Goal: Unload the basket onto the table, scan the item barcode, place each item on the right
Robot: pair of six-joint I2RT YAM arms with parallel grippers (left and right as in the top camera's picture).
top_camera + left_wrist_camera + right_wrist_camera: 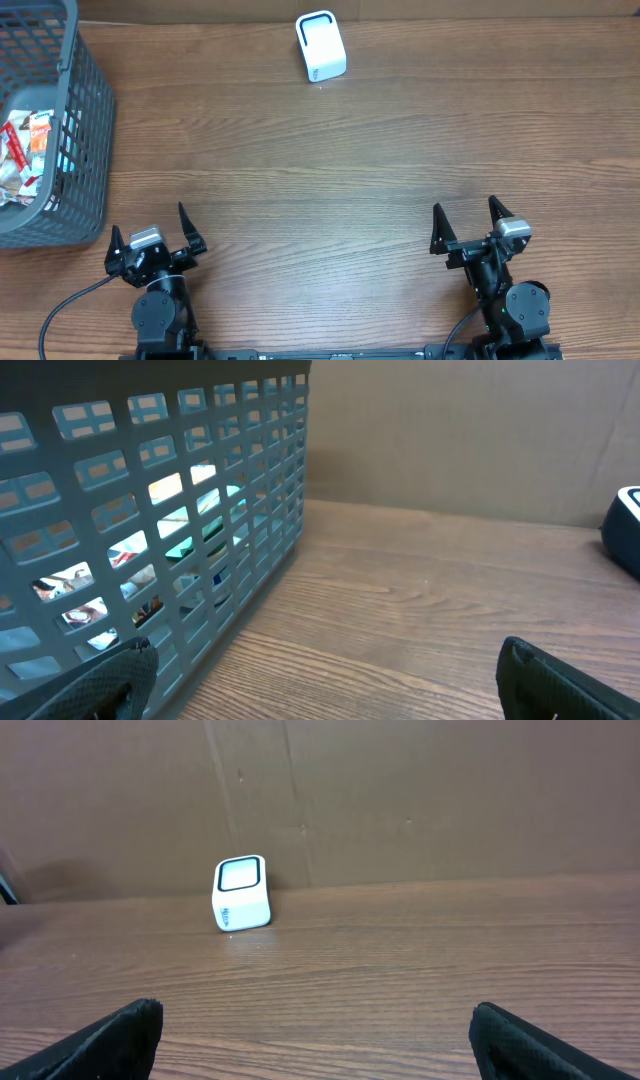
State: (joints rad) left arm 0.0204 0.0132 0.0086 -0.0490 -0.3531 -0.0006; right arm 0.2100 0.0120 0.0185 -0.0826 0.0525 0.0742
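The items are snack packets (25, 150) lying inside a grey mesh basket (92, 130) at the far left; through the basket wall (250, 450) their bright wrappers (185, 520) show. A white barcode scanner (320, 46) stands at the table's back centre, its window facing my right wrist camera (241, 893). My left gripper (150, 228) rests open near the front edge, just right of the basket, with nothing between its fingers (325, 685). My right gripper (465, 210) is open and empty too (318, 1040), well short of the scanner.
A brown cardboard wall (420, 800) closes off the back of the wooden table (330, 180). The basket's corner stands close to my left gripper's left finger (95, 685). The scanner's edge (625, 530) shows at the right of the left wrist view.
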